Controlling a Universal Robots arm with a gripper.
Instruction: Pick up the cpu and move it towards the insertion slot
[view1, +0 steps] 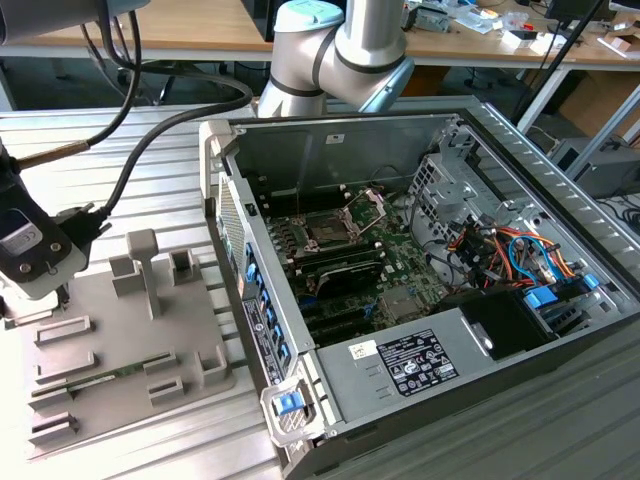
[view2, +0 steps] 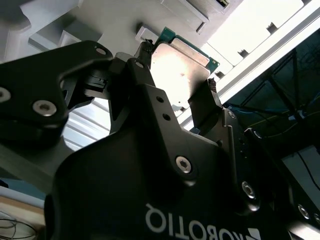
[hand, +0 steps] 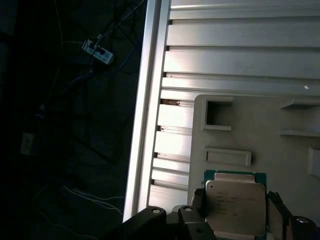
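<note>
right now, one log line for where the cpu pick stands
gripper: shut on cpu | location: over grey tray, exterior view's left | insertion slot: in the open case, not reached

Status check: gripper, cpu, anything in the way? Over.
Copy: gripper straddling cpu over grey tray, grip unconfirmed. The insertion slot sits inside computer case; side wall stands between tray and slot.

claw (view2: 179, 67): white brand lettering, inverted | cpu (hand: 235, 207): faint print illegible | power-supply label (view1: 418, 362): illegible
</note>
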